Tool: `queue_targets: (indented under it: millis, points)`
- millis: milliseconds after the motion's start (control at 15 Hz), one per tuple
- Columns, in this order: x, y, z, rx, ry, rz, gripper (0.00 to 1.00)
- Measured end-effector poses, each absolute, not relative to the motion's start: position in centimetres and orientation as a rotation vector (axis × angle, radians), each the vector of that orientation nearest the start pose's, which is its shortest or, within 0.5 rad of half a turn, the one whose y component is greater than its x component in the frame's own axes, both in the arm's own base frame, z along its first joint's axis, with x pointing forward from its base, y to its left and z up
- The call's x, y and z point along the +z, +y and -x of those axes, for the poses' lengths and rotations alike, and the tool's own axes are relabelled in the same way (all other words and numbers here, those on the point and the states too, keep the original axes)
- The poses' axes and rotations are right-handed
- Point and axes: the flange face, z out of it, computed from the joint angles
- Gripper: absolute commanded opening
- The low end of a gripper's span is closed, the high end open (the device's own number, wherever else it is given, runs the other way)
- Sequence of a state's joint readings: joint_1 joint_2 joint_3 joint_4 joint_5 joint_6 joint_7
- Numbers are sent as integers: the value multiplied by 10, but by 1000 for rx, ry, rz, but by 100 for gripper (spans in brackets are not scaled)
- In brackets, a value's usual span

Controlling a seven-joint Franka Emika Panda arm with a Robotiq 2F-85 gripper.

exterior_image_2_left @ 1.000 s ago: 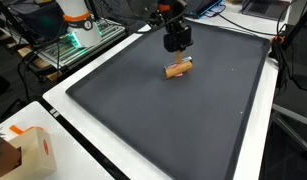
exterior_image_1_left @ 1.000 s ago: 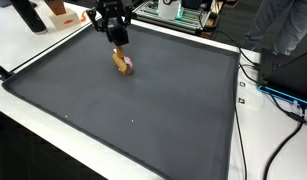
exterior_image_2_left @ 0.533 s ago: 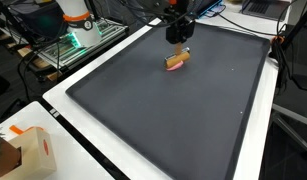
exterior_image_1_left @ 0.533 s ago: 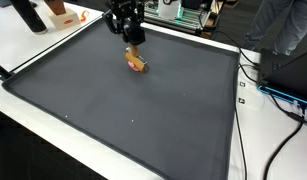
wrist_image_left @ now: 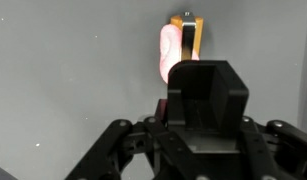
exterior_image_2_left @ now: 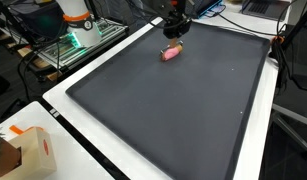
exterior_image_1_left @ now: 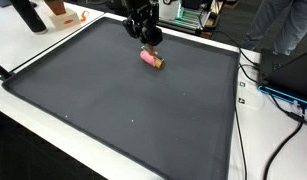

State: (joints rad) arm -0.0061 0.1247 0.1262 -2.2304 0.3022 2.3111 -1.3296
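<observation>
Gripper [exterior_image_1_left: 146,42]: fingers about half open, pinching the toy [exterior_image_1_left: 151,60].
Exterior views: toy small, pink and tan, just under the gripper [exterior_image_2_left: 175,30], near the table's [exterior_image_1_left: 113,125] far edge.
Wrist view: toy [wrist_image_left: 177,50] has a pink body with an orange-brown strip alongside; the exterior views also show the toy.

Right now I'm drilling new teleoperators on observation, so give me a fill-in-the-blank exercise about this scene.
The mat under the gripper is dark ___. The mat lies on a ___ table. The small object nearest the gripper is tan and ___. Missing words: grey; white; pink.
</observation>
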Motion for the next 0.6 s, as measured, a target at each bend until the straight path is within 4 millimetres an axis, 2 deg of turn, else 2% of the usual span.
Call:
queue_targets:
  millis: [400, 600]
  points:
    - [324, 67, -542, -286, -1723, 2447, 24]
    - [325, 63, -544, -280, -1757, 2458, 24]
